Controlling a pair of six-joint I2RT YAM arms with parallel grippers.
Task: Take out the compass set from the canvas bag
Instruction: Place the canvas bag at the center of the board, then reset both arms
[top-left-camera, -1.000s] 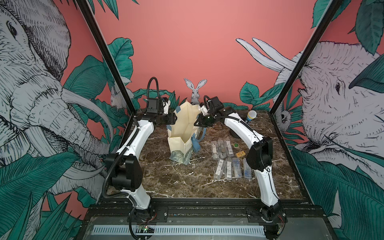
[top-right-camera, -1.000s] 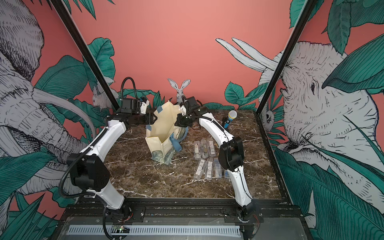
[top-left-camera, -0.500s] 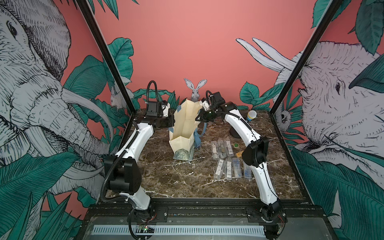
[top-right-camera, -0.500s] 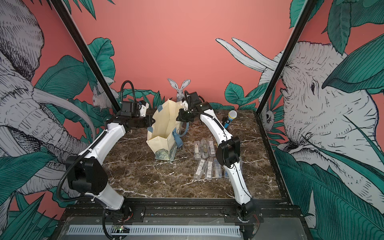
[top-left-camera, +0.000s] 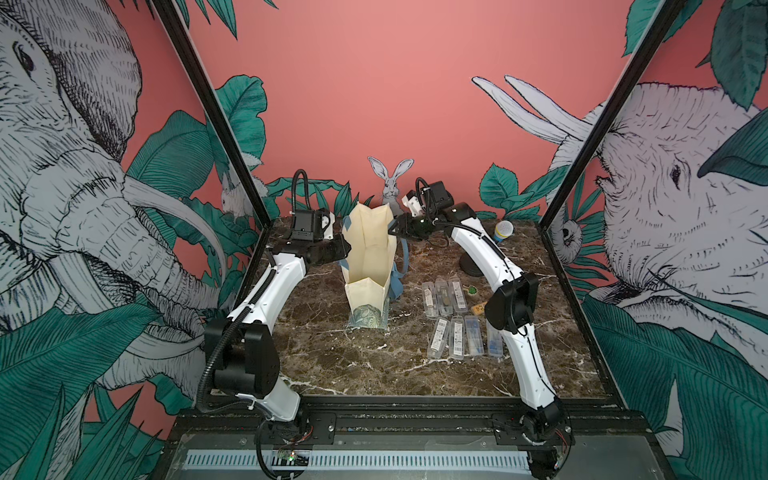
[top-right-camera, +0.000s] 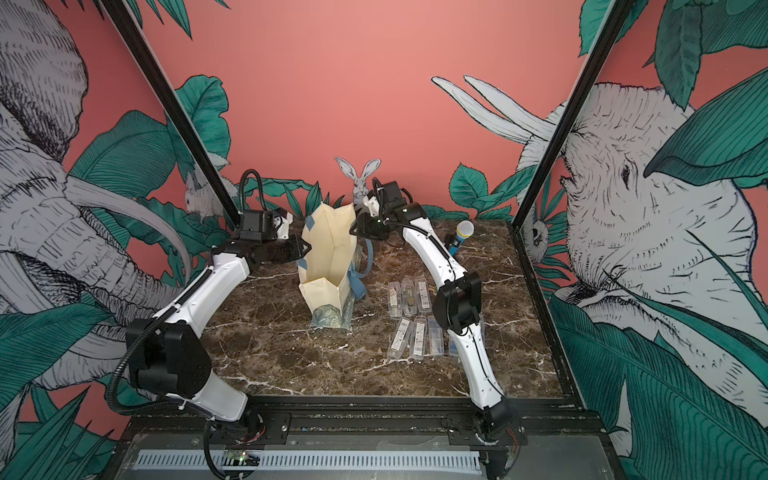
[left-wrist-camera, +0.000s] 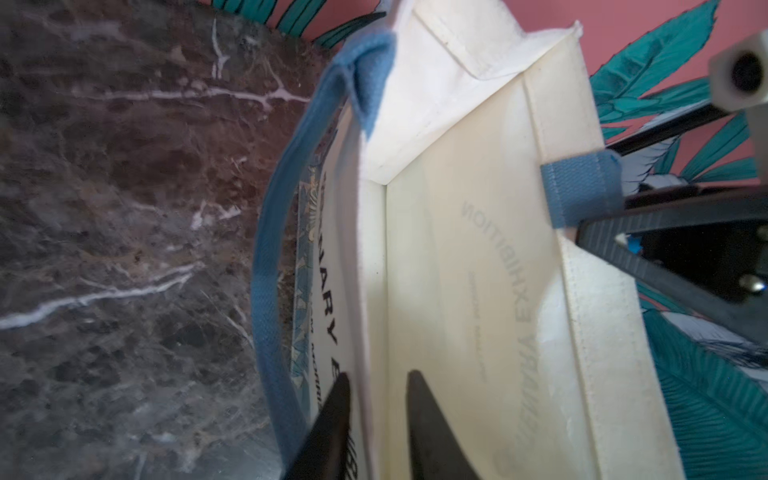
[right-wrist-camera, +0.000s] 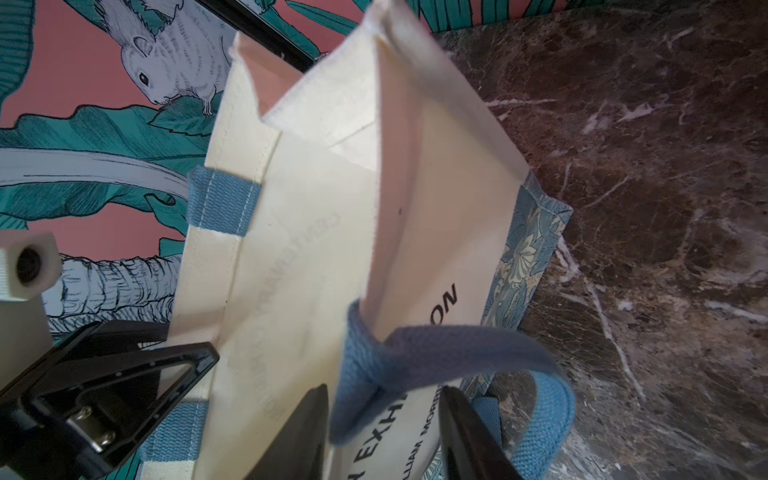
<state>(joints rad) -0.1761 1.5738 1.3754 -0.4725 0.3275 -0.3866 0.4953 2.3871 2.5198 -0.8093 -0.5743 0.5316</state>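
1. In both top views the tall cream canvas bag (top-left-camera: 370, 253) (top-right-camera: 328, 257) with dusty-blue strap handles stands upright on the dark brown marble table (top-left-camera: 332, 365), mouth up and long axis vertical. The left gripper (top-left-camera: 348, 249) sits at its left rim and the right gripper (top-left-camera: 391, 227) at its right rim, the left one a little nearer the front and the right one a little farther back. No compass set shows inside, and the bag's floor is hidden behind the near wall. Small clear plastic cases (top-left-camera: 457, 340) lie on the table to the right, well apart from the bag.
2. In the left wrist view the left gripper (left-wrist-camera: 378, 376) straddles the bag's side wall with narrow, loose jaws, not pinching it.
3. In the right wrist view the right gripper (right-wrist-camera: 382, 390) stands wider, around the wall and a blue strap handle (right-wrist-camera: 457, 353), clamping neither.
4. As I judge it, anything left in the bag lies straight below both grippers, so the next reach must go over the rim and down.
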